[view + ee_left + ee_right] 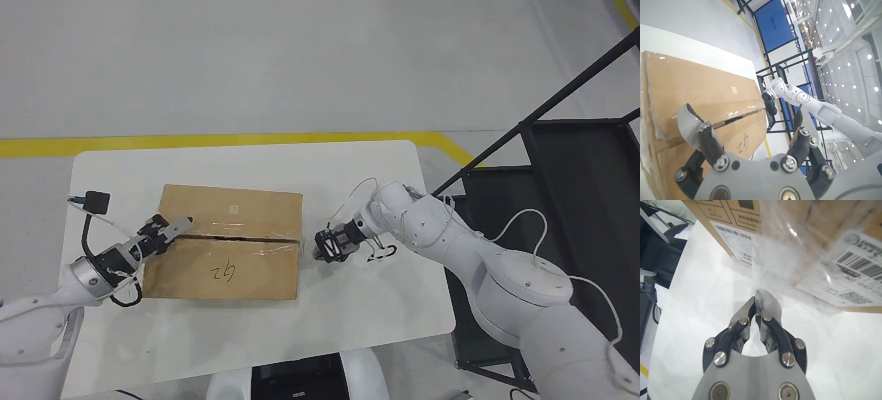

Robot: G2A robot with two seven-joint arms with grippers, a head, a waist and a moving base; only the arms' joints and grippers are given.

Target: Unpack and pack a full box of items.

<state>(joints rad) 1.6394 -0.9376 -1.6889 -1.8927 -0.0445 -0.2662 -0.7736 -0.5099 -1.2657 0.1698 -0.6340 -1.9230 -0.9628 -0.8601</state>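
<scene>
Right hand (755, 303) pinches crinkled clear tape (770, 275) stretched from cardboard box (225, 240).

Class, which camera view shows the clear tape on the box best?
The right wrist view: the tape stretches from the box to the shut right gripper. The top view shows a faint shine along the seam; the left wrist view, torn bits there.
</scene>
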